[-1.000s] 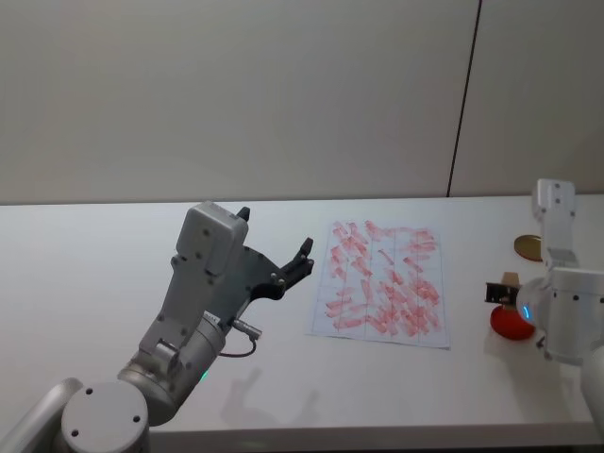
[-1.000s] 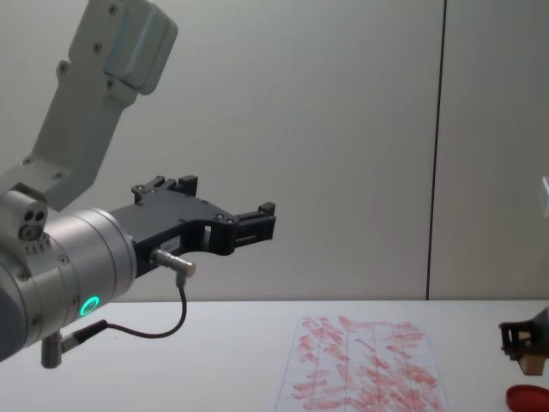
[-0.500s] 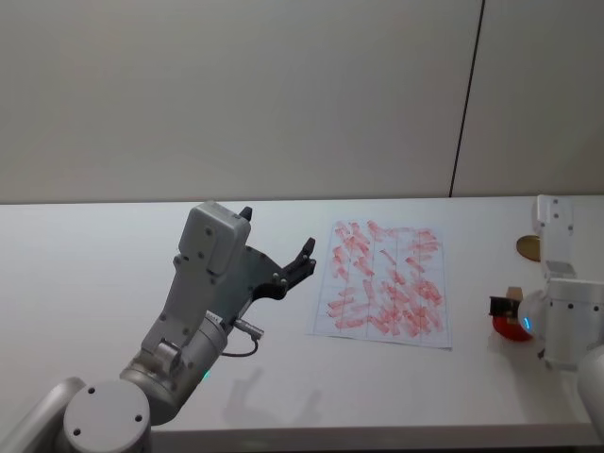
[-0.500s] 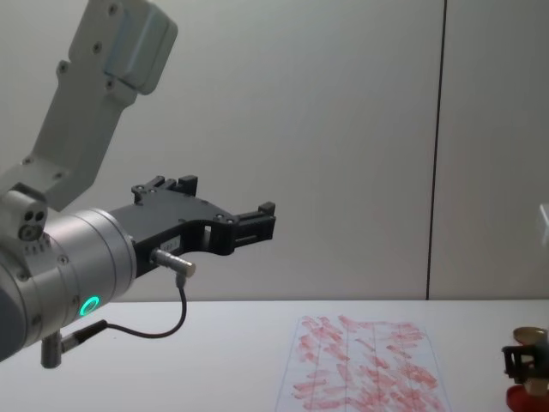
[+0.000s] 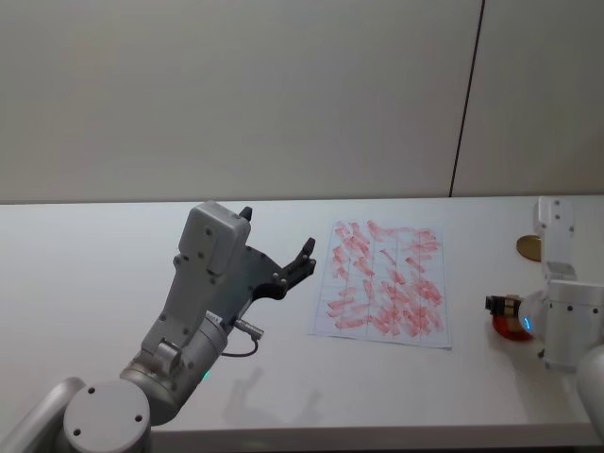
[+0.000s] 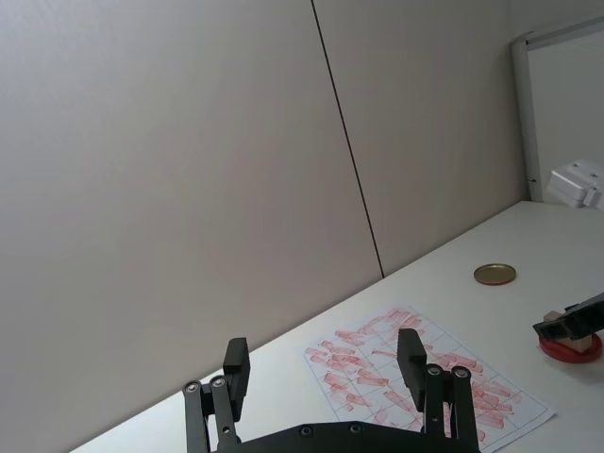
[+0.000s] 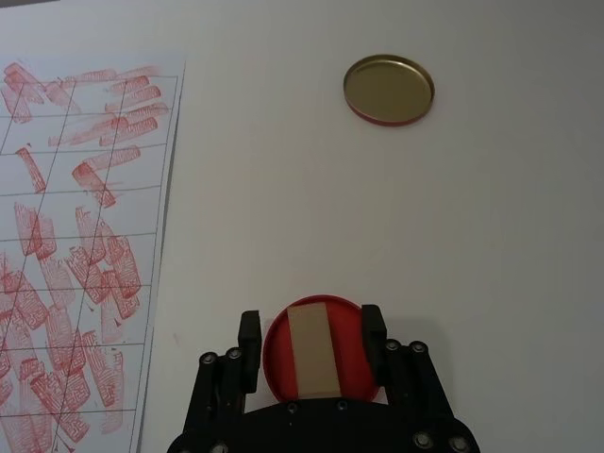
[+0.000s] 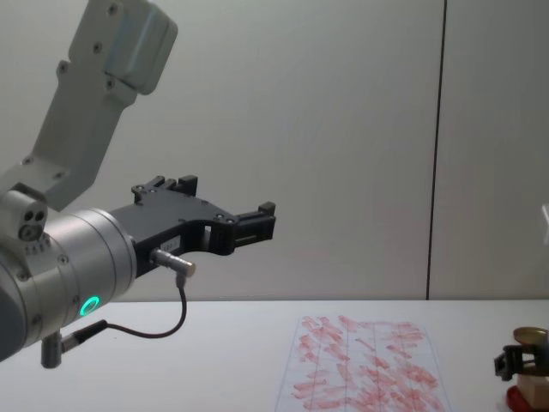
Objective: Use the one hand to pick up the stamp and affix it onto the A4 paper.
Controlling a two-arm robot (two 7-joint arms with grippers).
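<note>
With the stamp (image 7: 314, 351) on the red dish (image 7: 356, 340), right end effector (image 7: 312, 328) straddles it.

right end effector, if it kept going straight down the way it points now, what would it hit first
Probably the red dish: the right end effector points down over it with the stamp between its fingers, seemingly touching the dish already.

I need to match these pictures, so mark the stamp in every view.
Head view: the stamp at far right, over the red dish.
Left wrist view: stamp just above the dish, beyond the paper.
Right wrist view: stamp on the dish, between the right gripper jaws.
Chest view: stamp in the bottom right corner.
Shared landmark: the A4 paper. The left gripper idles raised beside it.
</note>
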